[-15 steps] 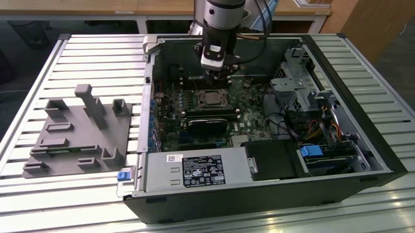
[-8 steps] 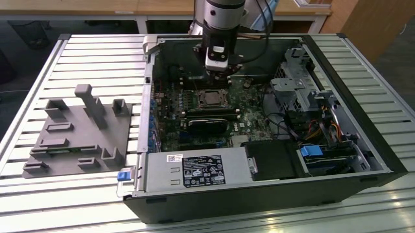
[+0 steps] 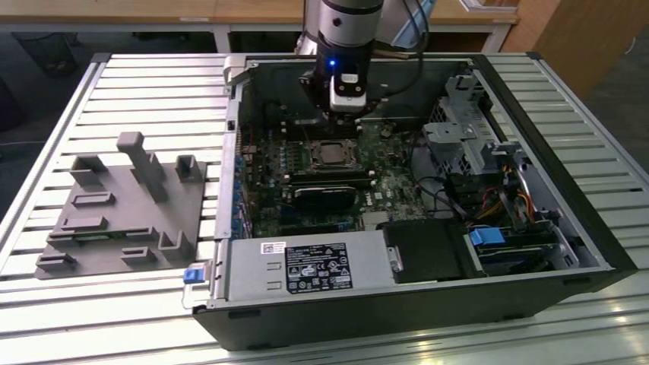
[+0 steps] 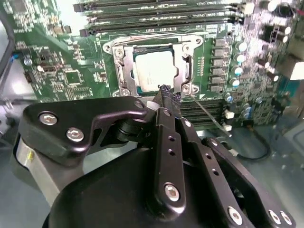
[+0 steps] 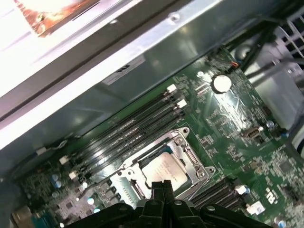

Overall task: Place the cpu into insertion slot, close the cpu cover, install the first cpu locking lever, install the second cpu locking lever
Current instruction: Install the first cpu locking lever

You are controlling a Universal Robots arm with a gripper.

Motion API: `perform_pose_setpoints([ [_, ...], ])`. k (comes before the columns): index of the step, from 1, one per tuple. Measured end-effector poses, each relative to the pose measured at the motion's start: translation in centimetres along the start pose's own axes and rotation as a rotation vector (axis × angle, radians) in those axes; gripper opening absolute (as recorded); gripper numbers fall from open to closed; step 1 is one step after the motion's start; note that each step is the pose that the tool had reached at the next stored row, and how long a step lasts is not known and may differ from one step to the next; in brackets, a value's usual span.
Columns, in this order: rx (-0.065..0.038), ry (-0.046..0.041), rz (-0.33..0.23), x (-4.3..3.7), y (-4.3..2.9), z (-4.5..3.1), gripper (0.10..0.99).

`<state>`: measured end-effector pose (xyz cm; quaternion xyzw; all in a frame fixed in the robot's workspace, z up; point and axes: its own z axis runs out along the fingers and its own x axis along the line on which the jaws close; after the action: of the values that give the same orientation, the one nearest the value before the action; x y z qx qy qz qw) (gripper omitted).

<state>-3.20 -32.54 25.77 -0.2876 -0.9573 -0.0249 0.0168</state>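
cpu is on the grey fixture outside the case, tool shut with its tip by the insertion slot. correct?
Wrong on the cpu. The cpu sits in the insertion slot on the board inside the case, as the second wrist view shows. The rest stands: the tool is shut, its tip by the insertion slot.

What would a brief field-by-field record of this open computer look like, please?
cpu cover: lying down flat, framing the chip
cpu: flat inside the cover's window, silvery top showing
claw: shut, tip at the cover's edge
locking lever: thin rod angled out from the cover's corner, beside the claw
computer case: open, lying on a slatted table
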Motion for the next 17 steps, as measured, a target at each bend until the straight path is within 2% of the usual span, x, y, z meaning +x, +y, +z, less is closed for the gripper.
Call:
perform_pose_setpoints([
  [3, 0.0, -0.0019, -0.043, 0.0, 0.0, 0.01, 0.122],
  [8, -0.007, -0.0144, -0.106, 0.0, 0.0, 0.04, 0.122],
  [17, -0.002, -0.0081, -0.268, 0.0, 0.0, 0.14, 0.122],
])
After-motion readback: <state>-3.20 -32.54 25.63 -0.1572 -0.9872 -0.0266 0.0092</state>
